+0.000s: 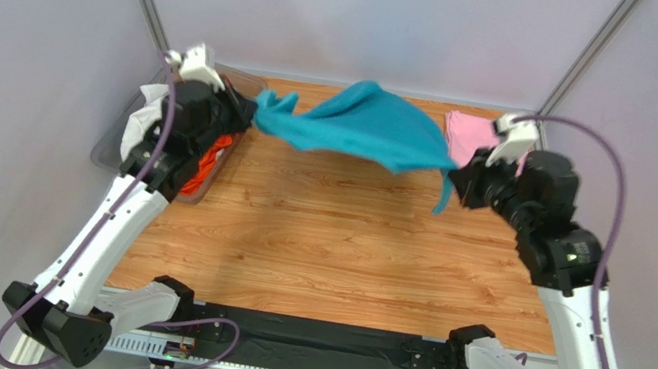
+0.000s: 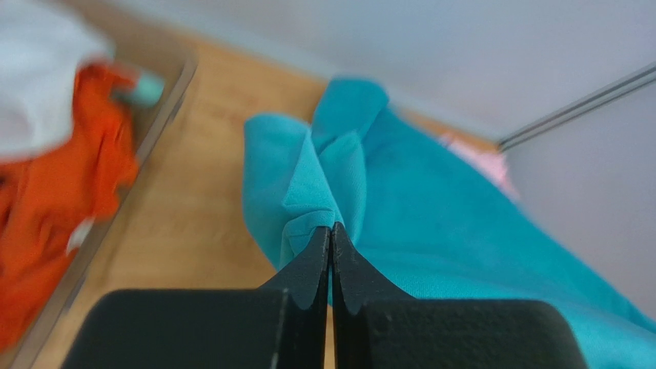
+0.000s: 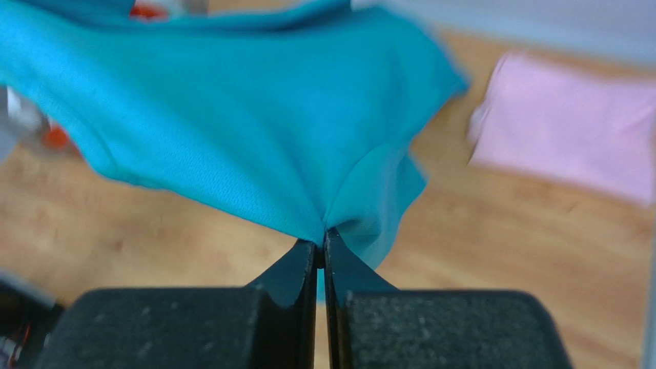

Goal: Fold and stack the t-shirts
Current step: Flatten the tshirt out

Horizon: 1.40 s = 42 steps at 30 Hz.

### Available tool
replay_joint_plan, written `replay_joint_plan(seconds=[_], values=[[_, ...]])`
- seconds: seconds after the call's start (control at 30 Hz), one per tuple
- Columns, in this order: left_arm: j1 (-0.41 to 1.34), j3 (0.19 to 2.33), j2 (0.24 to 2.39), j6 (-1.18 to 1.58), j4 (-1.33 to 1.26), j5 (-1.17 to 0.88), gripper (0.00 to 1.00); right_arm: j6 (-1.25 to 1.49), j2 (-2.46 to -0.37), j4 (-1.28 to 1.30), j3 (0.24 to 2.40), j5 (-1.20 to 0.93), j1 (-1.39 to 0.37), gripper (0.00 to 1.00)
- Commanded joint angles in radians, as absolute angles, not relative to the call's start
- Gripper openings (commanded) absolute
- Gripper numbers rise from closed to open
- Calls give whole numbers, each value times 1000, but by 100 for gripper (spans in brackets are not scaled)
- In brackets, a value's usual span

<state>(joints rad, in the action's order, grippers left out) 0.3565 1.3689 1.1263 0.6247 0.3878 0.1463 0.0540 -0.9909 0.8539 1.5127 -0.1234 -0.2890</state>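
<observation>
Currently the teal t-shirt [image 1: 360, 126] hangs in the air over the far half of the tabletop [image 1: 325, 242], strung between the two arms. The left jaws are pinched fully together on a bunched corner at the shirt's left end. The right jaws are likewise clamped tight on a gathered edge at its right end, with a short tail of cloth drooping below that grip. The shirt's long axis runs left to right, roughly parallel to the far edge; from each pair of jaws the cloth extends inward toward the middle, so neither arm is nearer. The middle billows rather than lying flat. A folded pink t-shirt [image 1: 467, 135] lies at the far right of the tabletop, just behind the right arm. A clear bin [image 1: 110, 149] at far left holds an orange t-shirt [image 1: 210, 163] and a white t-shirt [image 1: 144, 115]. Judgement: the shirt is spread but not yet laid down. Lowering it onto the bare wood nearer the bases would call for keeping this crosswise axis and even tension at both ends.
</observation>
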Motion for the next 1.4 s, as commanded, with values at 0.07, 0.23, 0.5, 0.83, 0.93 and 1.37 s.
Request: replay_joint_plan(seconds=[0.07,0.23,0.5,0.83,0.93,1.37], values=[[351,923,1046,735,358,158,2,276,-812,856,1004,-181,-454,4],[353,713,1020,778,365,32,39,420,-733,792,737,-340,-526,34],[362,696,991,818,462,8,100,431,-727,828,748,-282,-538,100],[482,698,1074,842,434,-11,100,423,-963,697,798,-109,-540,100],[526,701,1147,856,391,-32,100,420,-1096,643,824,-34,-538,100],[543,726,1338,839,416,72,100,463,-1404,492,740,-44,-574,100]])
